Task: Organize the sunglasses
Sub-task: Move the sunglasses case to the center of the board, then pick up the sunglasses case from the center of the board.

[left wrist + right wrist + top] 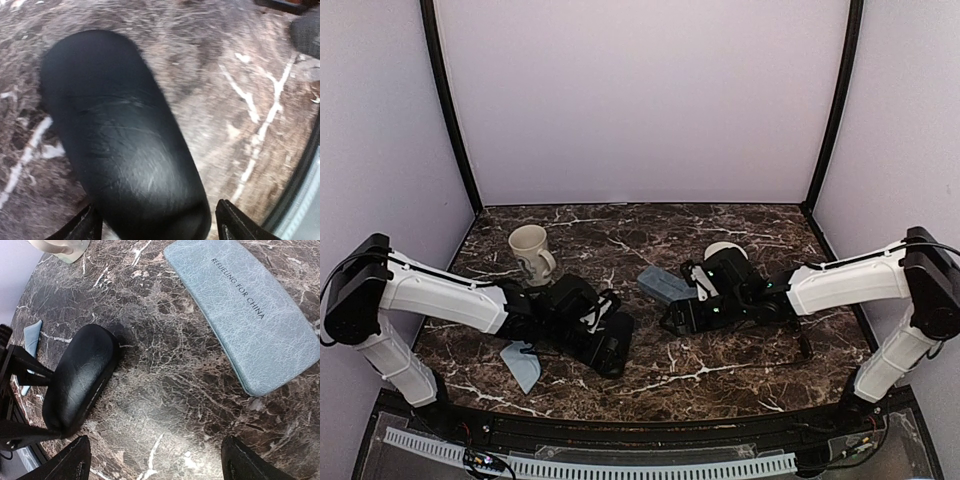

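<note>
- The sunglasses cannot be made out in any view, so where they lie cannot be told.
- The black oblong hard glasses case (125, 145) is shut. Its near end is cut off by the bottom of the left wrist view, and from above the left arm covers part of it.
- The left gripper (160, 227) has its fingers apart, one on either side of that case's near end. A gap shows at one finger; the other seems to touch the case.
- The right gripper (157, 462) hangs with its fingers spread wide over the dark marble-patterned table (165, 390), holding nothing.
- The blue-grey rectangular case (245, 315), with printed lettering on its lid, lies flat and shut ahead of the right gripper. It is apart from the black case, with bare marble between them.
- A pale blue cloth (523, 366) lies just beside the black case near the table's front edge, partly under the left arm.
- A cream ceramic mug (530, 252) stands upright behind the left arm.
- A white round object (723, 247) shows only as a sliver behind the right arm.
</note>
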